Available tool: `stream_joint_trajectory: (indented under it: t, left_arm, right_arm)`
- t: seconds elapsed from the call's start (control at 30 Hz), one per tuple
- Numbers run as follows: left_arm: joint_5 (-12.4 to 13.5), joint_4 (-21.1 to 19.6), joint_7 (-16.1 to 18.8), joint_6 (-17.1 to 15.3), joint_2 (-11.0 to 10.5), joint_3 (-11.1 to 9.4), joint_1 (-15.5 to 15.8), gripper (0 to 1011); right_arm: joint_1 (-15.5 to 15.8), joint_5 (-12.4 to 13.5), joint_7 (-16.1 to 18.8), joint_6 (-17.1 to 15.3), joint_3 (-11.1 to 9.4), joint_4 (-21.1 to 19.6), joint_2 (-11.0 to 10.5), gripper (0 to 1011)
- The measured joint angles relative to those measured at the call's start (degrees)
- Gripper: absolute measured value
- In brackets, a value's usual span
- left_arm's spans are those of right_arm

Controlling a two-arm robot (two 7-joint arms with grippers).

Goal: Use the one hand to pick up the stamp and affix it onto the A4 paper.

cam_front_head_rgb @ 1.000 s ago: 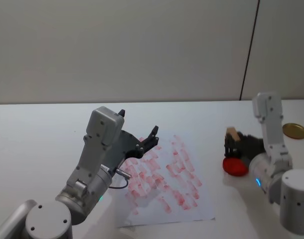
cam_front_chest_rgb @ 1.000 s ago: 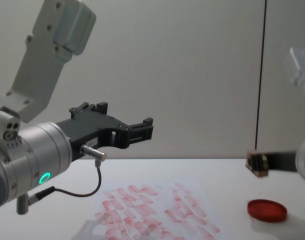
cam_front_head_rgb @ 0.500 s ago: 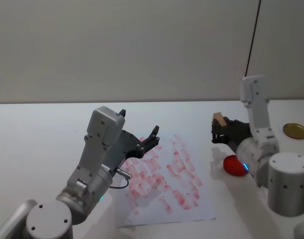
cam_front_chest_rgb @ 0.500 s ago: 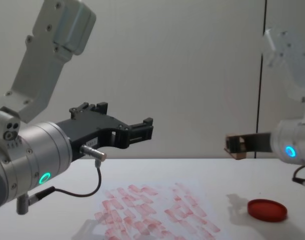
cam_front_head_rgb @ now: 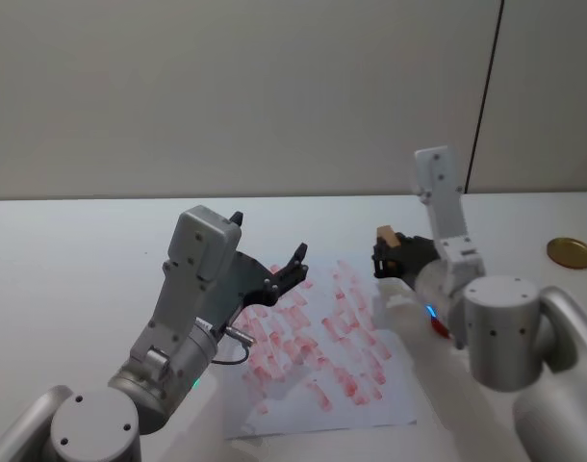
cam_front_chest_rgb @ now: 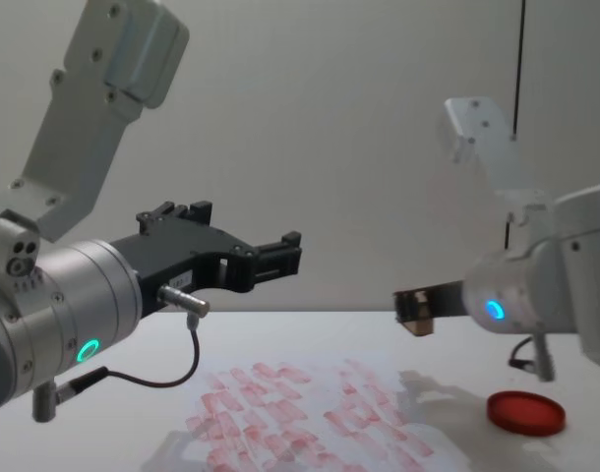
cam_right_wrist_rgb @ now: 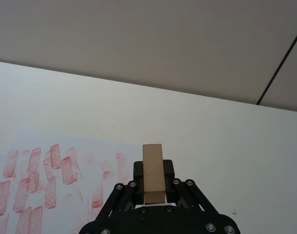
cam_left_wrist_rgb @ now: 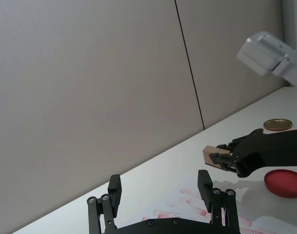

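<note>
Count: one stamp [cam_right_wrist_rgb: 153, 170], one paper [cam_front_head_rgb: 370, 409], one red pad [cam_front_chest_rgb: 524, 413], one gold lid [cam_front_head_rgb: 570, 252]. Stamp pinched between right fingers [cam_right_wrist_rgb: 138, 175], paper's edge below them, pad on bench behind. Over paper, left fingers [cam_left_wrist_rgb: 114, 187] spread, holding nothing.

One stamp [cam_right_wrist_rgb: 153, 173], one paper [cam_front_head_rgb: 313, 414], one pad [cam_front_chest_rgb: 524, 413]
</note>
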State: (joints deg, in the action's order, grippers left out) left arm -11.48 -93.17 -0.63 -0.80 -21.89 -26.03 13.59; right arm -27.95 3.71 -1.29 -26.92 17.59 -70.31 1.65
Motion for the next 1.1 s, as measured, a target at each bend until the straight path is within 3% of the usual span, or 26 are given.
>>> stream_joint_trajectory:
  t: [0.57, 1.1]
  left_arm:
    - [0.0, 0.0, 0.0, 0.0, 0.0, 0.0, 0.0, 993]
    - [0.0, 0.0, 0.0, 0.0, 0.0, 0.0, 0.0, 993]
  right_arm:
    - [-7.83, -1.31, -0.45, -0.71, 1.15, 13.84, 4.37, 219]
    - [-11.54, -1.5, -1.34, -0.97, 0.98, 21.93, 6.21, 219]
